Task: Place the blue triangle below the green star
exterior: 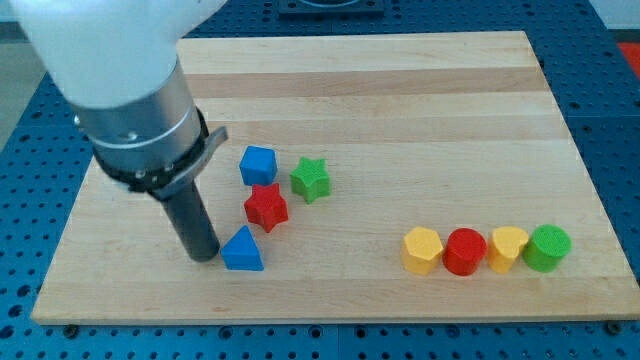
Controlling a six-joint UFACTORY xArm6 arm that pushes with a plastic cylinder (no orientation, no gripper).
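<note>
One risk: my tip point(205, 256), fingerless, apparently touching the blue triangle point(242, 250) from its left, shoving it into the red star point(266, 207) instead of under the green star point(310, 179).

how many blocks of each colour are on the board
blue: 2, the blue cube and the blue triangle
red: 2, the red star and the red cylinder
green: 2, the green star and the green cylinder
yellow: 2, the yellow hexagon and the yellow block
total: 8

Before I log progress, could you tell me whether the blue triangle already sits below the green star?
No, the blue triangle lies lower-left of the green star.
</note>
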